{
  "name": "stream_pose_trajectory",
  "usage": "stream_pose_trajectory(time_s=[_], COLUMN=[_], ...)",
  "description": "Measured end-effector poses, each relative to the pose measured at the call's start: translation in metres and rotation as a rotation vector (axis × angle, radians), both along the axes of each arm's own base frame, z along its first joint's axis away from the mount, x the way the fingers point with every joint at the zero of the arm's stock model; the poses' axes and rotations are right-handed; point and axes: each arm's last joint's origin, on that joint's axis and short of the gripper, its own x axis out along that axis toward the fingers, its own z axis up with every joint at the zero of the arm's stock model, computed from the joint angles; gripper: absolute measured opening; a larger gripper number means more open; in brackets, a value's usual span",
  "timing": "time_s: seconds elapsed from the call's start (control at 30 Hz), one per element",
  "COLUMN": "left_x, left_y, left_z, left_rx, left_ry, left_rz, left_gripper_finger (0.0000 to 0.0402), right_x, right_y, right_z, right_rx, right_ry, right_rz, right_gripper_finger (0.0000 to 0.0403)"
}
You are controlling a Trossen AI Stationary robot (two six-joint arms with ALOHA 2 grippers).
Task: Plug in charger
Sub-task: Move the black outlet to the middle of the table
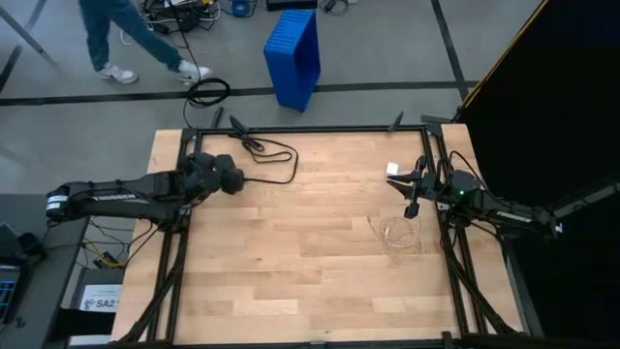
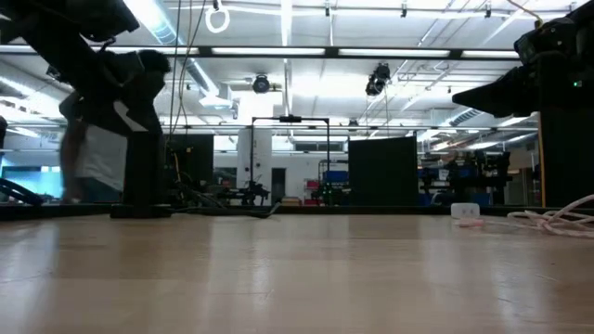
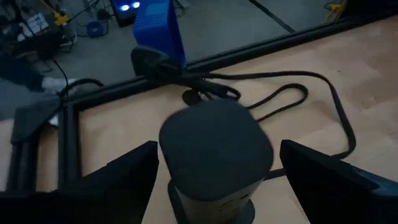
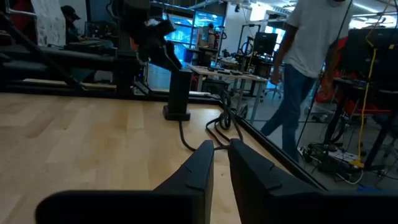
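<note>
A black power tower stands upright on the table at the far left, and its black cord loops toward the far edge. My left gripper hovers over the tower, open, with one finger on either side of its top and a gap to each. The white charger lies on the table at the far right. Its white cable is coiled nearer the front. My right gripper hangs level above the table beside the charger, shut and holding nothing.
A black metal frame runs along the table's far edge and sides. A blue bin stands on the floor beyond the table, where a person walks. Bare wood spreads across the middle and front.
</note>
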Motion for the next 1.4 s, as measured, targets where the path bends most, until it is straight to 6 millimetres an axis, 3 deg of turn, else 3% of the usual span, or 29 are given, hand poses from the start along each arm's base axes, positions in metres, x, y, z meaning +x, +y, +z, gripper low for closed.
stream_pose_trajectory(time_s=[0.17, 0.73, 1.03, 1.17, 1.4], left_x=[0.005, 0.009, 0.015, 0.020, 0.041], left_y=[0.001, 0.003, 0.004, 0.005, -0.003], left_z=[-0.013, -0.044, -0.044, -0.043, -0.028], left_rx=[0.013, 0.041, 0.080, 0.072, 0.061], left_ry=[-0.076, -0.067, -0.063, -0.098, -0.335], left_rz=[-0.002, 0.034, 0.048, 0.032, -0.126], left_gripper_finger=[0.0319, 0.0310, 0.0251, 0.0246, 0.0246], right_x=[0.000, 0.000, 0.000, 0.000, 0.000], right_y=[0.000, 0.000, 0.000, 0.000, 0.000], right_z=[0.000, 0.000, 0.002, 0.003, 0.004], right_rx=[0.000, 0.000, -0.006, -0.010, -0.011], right_ry=[0.000, -0.001, -0.018, -0.031, -0.035], right_rz=[0.000, 0.000, 0.000, 0.000, 0.000], right_gripper_finger=[0.0026, 0.0038, 0.0027, 0.0025, 0.0031])
